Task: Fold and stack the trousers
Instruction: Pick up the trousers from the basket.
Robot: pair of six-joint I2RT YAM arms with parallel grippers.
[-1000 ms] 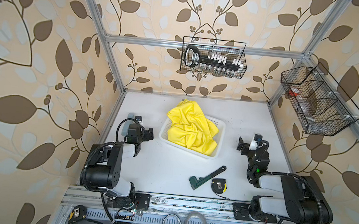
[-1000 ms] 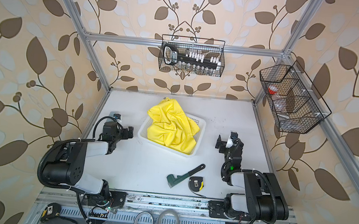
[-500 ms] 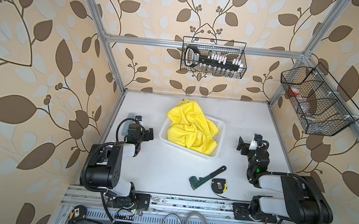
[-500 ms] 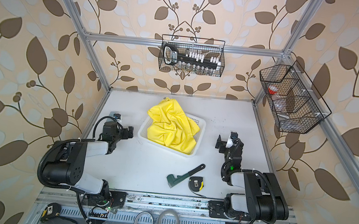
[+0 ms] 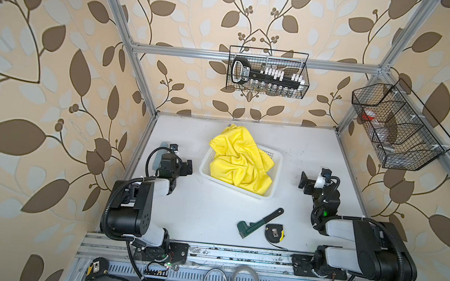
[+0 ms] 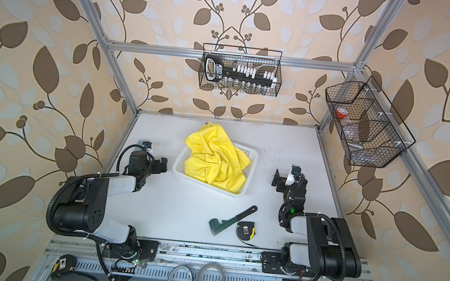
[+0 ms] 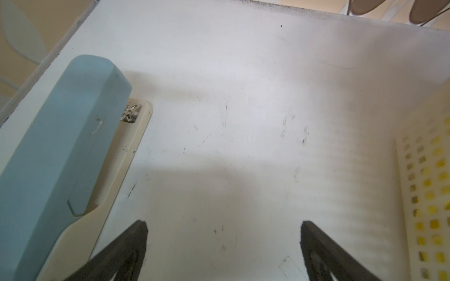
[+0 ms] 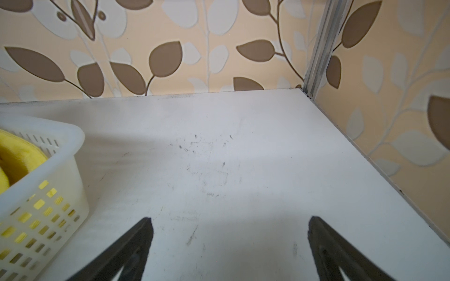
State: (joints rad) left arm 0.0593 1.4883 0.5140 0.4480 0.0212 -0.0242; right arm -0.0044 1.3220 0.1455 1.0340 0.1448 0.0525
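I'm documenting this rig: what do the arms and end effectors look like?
The left arm and right arm have bulky black joints, white link covers and black ribbed cables looping alongside. The right arm shows a small green light. The left end effector and right end effector each have two dark tapering fingers.

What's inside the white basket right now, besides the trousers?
Only the trousers show, crumpled and filling the white basket, one end spilling over its far rim. The basket floor and anything beneath the fabric are covered.
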